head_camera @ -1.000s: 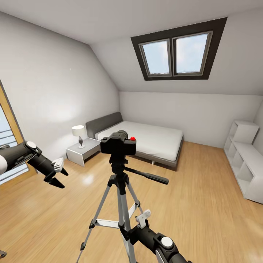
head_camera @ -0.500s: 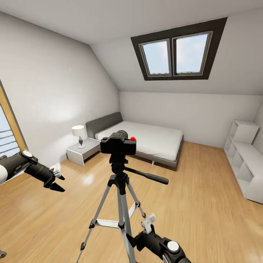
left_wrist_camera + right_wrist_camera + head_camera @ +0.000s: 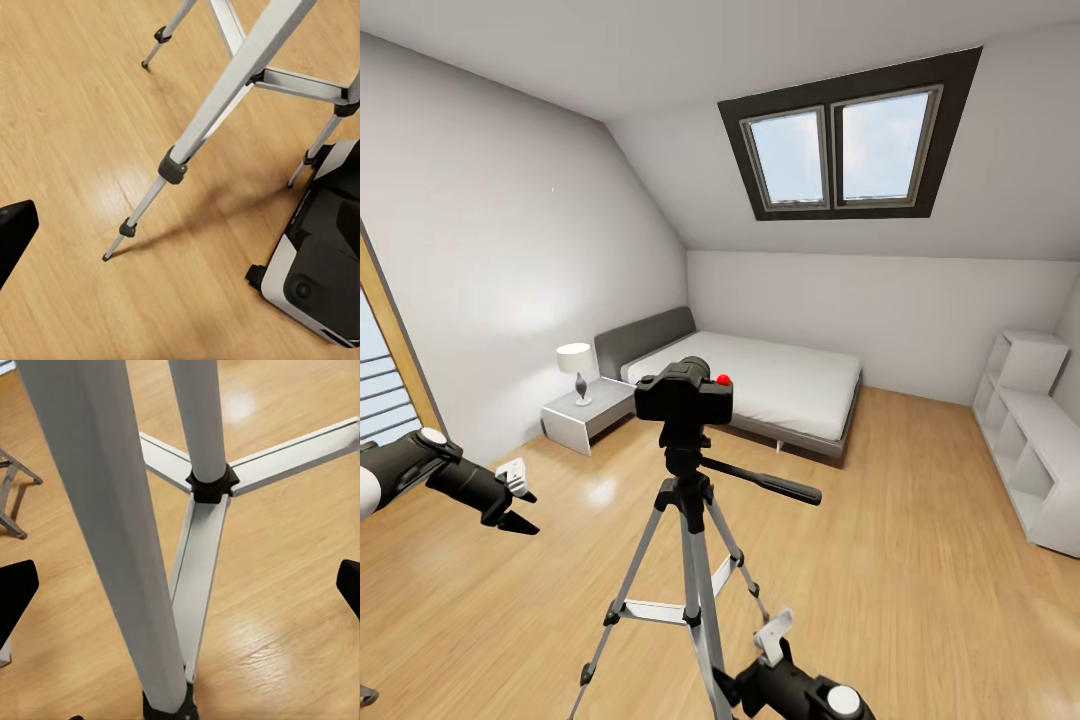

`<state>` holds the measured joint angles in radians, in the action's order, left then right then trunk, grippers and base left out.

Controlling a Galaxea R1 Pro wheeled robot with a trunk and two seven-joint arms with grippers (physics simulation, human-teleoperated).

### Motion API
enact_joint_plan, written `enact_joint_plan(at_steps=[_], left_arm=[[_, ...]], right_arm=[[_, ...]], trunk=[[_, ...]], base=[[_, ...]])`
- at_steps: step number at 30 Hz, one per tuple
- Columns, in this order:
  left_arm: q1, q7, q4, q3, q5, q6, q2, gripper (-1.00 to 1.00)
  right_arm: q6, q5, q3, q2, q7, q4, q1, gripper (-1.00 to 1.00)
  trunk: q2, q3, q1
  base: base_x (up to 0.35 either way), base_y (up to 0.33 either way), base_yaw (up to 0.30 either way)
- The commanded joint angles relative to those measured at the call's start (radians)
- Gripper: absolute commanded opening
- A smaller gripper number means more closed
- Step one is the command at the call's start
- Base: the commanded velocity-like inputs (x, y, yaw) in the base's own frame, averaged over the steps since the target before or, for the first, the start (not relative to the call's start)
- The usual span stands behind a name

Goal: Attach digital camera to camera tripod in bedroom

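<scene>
I am in the bedroom, its grey bed (image 3: 760, 385) against the far wall, and the camera tripod (image 3: 695, 560) stands on the wood floor right in front of me with the digital camera (image 3: 684, 394) sitting upright on its head. As far as I can judge, the attaching is done. My left gripper (image 3: 517, 508) hangs empty with fingers parted, well off to the tripod's side, and my right gripper (image 3: 180, 585) is spread wide, holding nothing, near the tripod's legs, so only drawing clear seems left

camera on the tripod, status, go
Digital camera seated on camera tripod head. Left gripper empty, clear. Right gripper open by legs. Nothing in the way.
</scene>
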<state>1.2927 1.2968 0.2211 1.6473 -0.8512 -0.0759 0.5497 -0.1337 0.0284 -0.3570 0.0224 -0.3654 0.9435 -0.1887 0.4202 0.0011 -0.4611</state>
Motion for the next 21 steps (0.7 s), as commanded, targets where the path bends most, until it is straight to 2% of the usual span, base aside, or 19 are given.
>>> enact_joint_plan(at_steps=[1, 12, 16, 17, 20, 21], left_arm=[[0.001, 0.001, 0.002, 0.008, -0.009, -0.008, 0.001, 1.00], [-0.002, -0.018, -0.005, 0.007, -0.009, -0.006, 0.001, 1.00], [-0.022, -0.030, -0.008, 0.006, -0.009, -0.003, 0.001, 1.00], [-0.078, -0.091, -0.010, 0.006, -0.012, -0.002, 0.000, 1.00], [-0.103, -0.112, -0.010, 0.004, -0.014, -0.002, 0.000, 1.00], [-0.142, -0.136, -0.010, -0.017, -0.030, -0.002, -0.002, 1.00]], right_arm=[[-0.006, 0.003, 0.000, 0.000, -0.003, 0.001, 0.000, 1.00], [-0.011, 0.002, 0.000, -0.001, -0.002, 0.000, 0.007, 1.00], [-0.012, 0.001, 0.001, -0.004, -0.002, -0.005, 0.014, 1.00], [-0.011, 0.000, 0.001, -0.034, 0.000, -0.013, 0.029, 1.00], [-0.011, 0.000, 0.000, -0.050, 0.000, -0.015, 0.032, 1.00], [-0.010, 0.001, 0.000, -0.068, 0.001, -0.031, 0.036, 1.00]], trunk=[[0.001, 0.000, 0.000], [0.001, 0.000, 0.000], [0.001, 0.000, 0.000], [0.001, 0.000, 0.000], [0.001, 0.000, 0.000], [0.001, 0.000, 0.000]], base=[[0.000, 0.000, 0.000], [0.000, 0.000, 0.000], [0.000, 0.000, 0.000], [0.000, 0.000, 0.000], [0.000, 0.000, 0.000], [0.000, 0.000, 0.000]])
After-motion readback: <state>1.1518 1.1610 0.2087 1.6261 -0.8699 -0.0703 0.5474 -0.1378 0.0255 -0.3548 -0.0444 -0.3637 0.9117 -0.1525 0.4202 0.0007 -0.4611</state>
